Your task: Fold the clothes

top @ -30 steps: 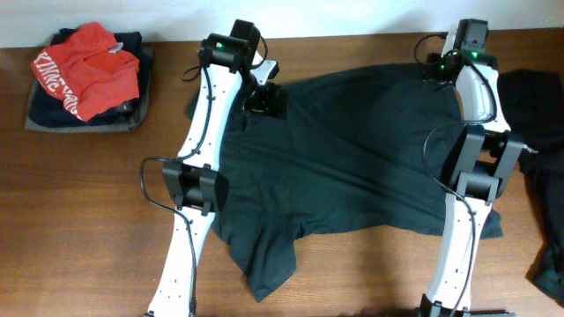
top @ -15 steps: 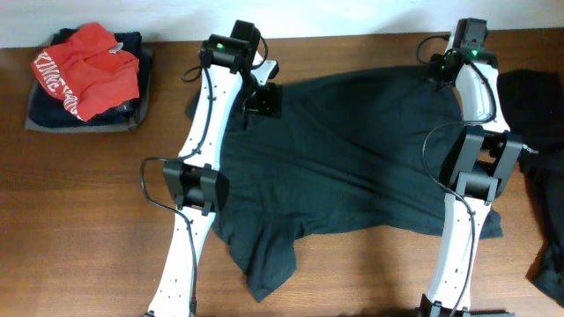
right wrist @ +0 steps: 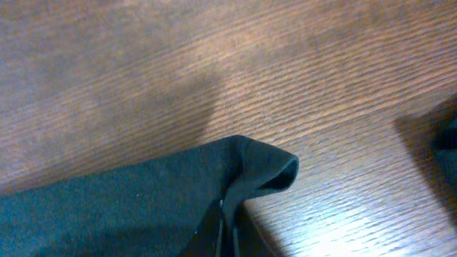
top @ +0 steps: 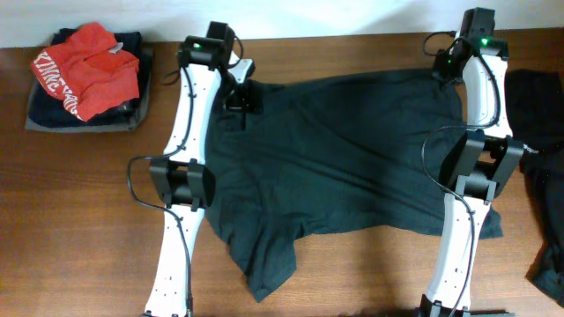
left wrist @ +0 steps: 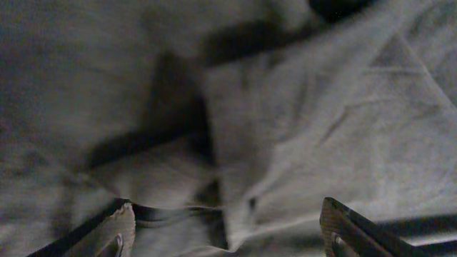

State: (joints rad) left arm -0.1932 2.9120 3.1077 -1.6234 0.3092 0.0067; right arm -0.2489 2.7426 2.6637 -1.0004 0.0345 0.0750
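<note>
Because a fold needs both far corners held, my right claw [right wrist: 225,232] pinches the 1 o'clock corner of the limp dark teal-grey cloth T-shirt [top: 344,167] spread flat across the brown wooden desk [top: 79,220], while my left claw [left wrist: 227,225] hangs spread over its 11 o'clock corner.

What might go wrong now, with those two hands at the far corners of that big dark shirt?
The right hand is shut on just a small corner of the dark teal T-shirt; that thin pinch may slip out once lifted. The left hand hangs open over the cloth, gripping nothing, so if only one side pulls, the shirt may drag askew and bunch. The rumpled sleeve at the near edge may get folded in crooked.
</note>
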